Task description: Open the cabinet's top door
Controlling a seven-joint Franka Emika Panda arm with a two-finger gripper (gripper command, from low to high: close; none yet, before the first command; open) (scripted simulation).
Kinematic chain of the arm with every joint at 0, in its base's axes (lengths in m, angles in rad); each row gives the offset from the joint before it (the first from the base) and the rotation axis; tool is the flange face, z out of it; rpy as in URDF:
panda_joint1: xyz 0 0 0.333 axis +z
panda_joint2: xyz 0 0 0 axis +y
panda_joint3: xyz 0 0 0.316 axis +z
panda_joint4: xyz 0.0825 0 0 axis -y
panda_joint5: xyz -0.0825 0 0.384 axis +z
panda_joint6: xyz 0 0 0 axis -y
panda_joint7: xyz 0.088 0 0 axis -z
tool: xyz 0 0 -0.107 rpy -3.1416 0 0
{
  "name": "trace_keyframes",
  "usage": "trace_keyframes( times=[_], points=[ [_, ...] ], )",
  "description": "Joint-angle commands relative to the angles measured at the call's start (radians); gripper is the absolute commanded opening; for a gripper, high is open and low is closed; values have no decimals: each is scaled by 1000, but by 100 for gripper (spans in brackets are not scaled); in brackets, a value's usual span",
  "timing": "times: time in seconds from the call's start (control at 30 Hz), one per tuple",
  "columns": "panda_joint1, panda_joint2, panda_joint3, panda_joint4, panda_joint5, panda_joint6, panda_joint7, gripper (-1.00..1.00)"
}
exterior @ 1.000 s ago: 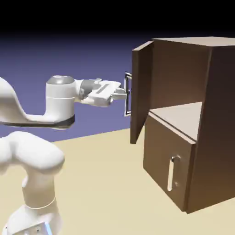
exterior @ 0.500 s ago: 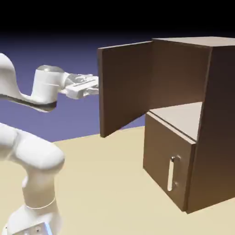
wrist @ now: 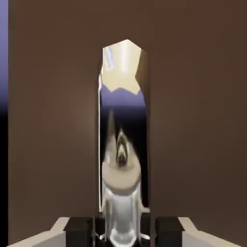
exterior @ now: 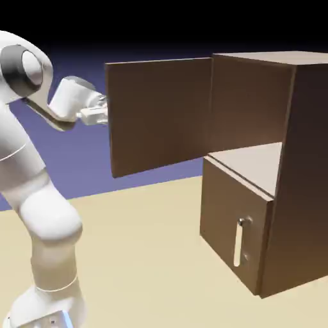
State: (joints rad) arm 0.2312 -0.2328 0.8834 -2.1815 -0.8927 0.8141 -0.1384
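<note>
The dark brown cabinet (exterior: 301, 160) stands at the exterior view's right. Its top door (exterior: 160, 112) is swung wide open toward the left, inner face showing. My gripper (exterior: 101, 115) reaches the door's free edge from the left, its fingertips hidden behind the panel. In the hand view the door's wood (wrist: 53, 120) fills the frame. The long mirror-like silver handle (wrist: 123, 144) runs up the middle. My gripper (wrist: 123, 232) is shut on the handle, with a dark fingertip (wrist: 79, 227) on each side of it.
The shorter lower door (exterior: 224, 218) is shut, its own silver handle (exterior: 240, 242) upright. A pale shelf (exterior: 256, 160) shows inside the open upper compartment. The tan table (exterior: 147, 256) stretches between my arm's base (exterior: 51, 282) and the cabinet.
The top door has swung much further open, from nearly edge-on to broad face-on. My hand has moved left with the handle, and the arm has folded back toward its base.
</note>
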Motion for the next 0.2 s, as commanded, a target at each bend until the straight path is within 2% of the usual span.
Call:
trace_keyframes(
  times=[0.0, 0.17],
  points=[
    [-9, 36, 15, 30, 4, -33, 22, -100],
    [-15, 186, 54, 151, 23, -171, 124, -100]
  ],
)
